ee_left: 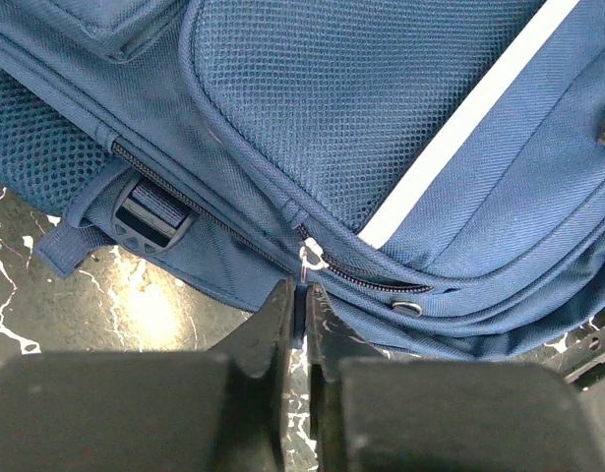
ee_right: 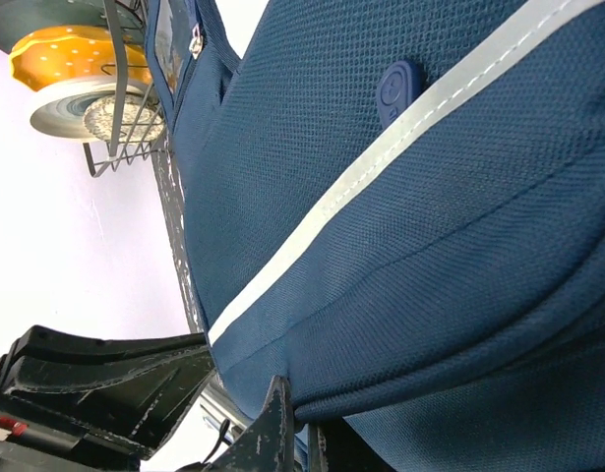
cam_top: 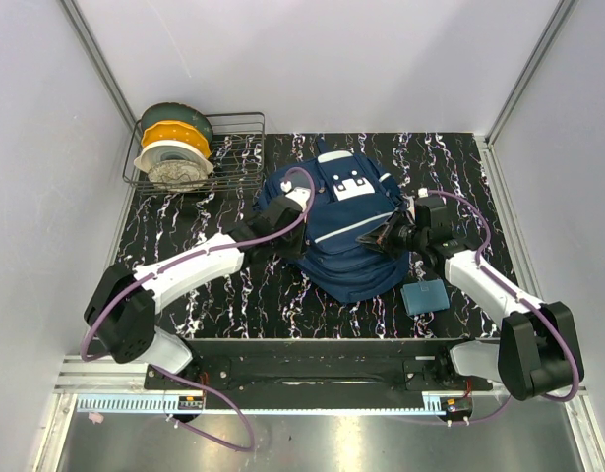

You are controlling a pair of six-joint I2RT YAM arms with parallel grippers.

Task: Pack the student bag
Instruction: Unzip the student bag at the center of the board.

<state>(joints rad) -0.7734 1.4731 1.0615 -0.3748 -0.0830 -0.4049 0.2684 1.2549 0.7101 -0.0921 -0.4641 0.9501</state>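
Pinching the zip pull of the backpack, my left gripper has its fingers pressed together on the thin tab at the bag's left side. The backpack lies flat in the middle of the black marbled table. It is navy woven cloth with a white stripe, white patches on the front pocket, a mesh side pocket and a strap buckle. My right gripper is closed against a seam on its right side; whether cloth sits between those fingers I cannot tell.
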